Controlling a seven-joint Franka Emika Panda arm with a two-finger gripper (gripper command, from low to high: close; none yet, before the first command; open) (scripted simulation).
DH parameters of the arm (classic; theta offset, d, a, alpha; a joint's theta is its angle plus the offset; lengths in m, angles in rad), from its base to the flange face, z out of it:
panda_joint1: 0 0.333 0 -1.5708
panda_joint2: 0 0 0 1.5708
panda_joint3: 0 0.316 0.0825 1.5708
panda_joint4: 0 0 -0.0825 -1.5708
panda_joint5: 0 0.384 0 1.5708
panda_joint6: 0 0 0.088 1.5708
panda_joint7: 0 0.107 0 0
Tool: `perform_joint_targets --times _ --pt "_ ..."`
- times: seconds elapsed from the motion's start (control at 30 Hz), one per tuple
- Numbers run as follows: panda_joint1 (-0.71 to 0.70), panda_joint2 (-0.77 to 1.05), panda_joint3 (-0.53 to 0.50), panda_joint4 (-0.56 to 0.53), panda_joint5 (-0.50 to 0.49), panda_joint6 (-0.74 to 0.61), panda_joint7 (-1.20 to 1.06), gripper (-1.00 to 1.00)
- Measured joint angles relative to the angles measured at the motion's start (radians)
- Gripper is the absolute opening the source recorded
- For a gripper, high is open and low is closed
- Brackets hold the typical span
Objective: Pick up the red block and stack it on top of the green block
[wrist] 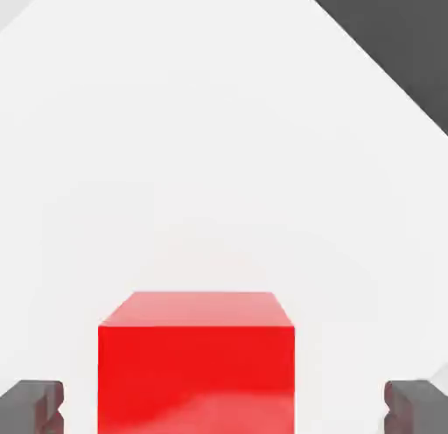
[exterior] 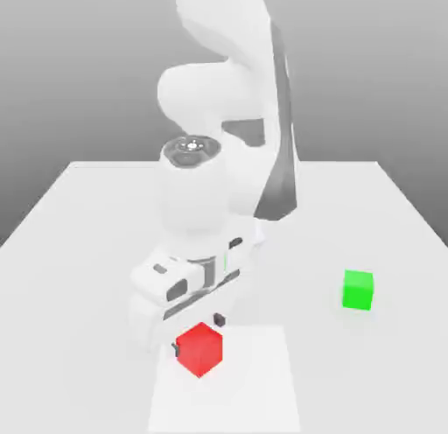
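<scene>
Gripper (exterior: 198,333) spread wide, fingers (wrist: 33,404) flanking the red block (exterior: 200,348) without contact; green block (exterior: 357,290) at its two o'clock, well apart.

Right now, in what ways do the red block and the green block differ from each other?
The red block is red and lies between the open gripper fingers; the green block is green and stands alone, apart toward the exterior view's right. Red sits nearer the camera than green. Both are plain cubes of similar size resting on the white table.
</scene>
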Motion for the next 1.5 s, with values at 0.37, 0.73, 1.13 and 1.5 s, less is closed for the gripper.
perform_joint_targets --times 0.37,0.73,1.13,1.5 --pt "-0.019 0.005 0.017 0.000 -0.006 0.003 0.004 -1.00" --pt "0.017 -0.194 -0.066 -0.034 -0.200 -0.158 0.147 -1.00" --pt "0.233 -0.307 0.106 -0.098 -0.070 -0.223 0.005 -1.00" --pt "0.433 -0.424 0.266 -0.159 -0.054 -0.268 -0.059 -1.00"
